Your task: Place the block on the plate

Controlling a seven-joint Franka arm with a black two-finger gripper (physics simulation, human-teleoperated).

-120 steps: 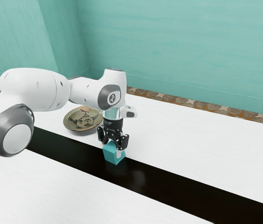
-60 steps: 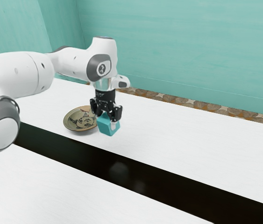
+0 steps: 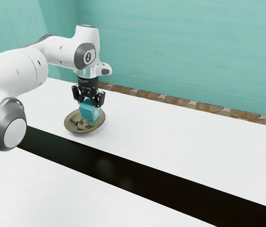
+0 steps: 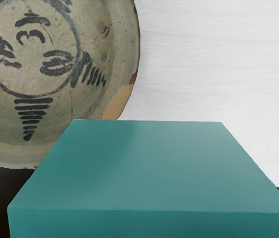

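Note:
My gripper (image 3: 89,107) is shut on the teal block (image 3: 90,112), one finger at each side of it. In the exterior view the block overlaps the upper part of the round patterned plate (image 3: 74,125); it hangs above the tabletop. The wrist view has the block (image 4: 144,168) large under my hand, covering a bit of the rim of the plate (image 4: 99,54), whose dark painted markings and tan chipped patch show beside it.
The white table (image 3: 180,146) carries a long black strip (image 3: 137,177) running across it, on the near side of the plate. Behind the table stand a stone-patterned border (image 3: 189,104) and a teal wall (image 3: 184,47).
From the black strip, my gripper has lifted the block and carried it up and toward the exterior view's left, to the plate. The plate has stayed where it was.

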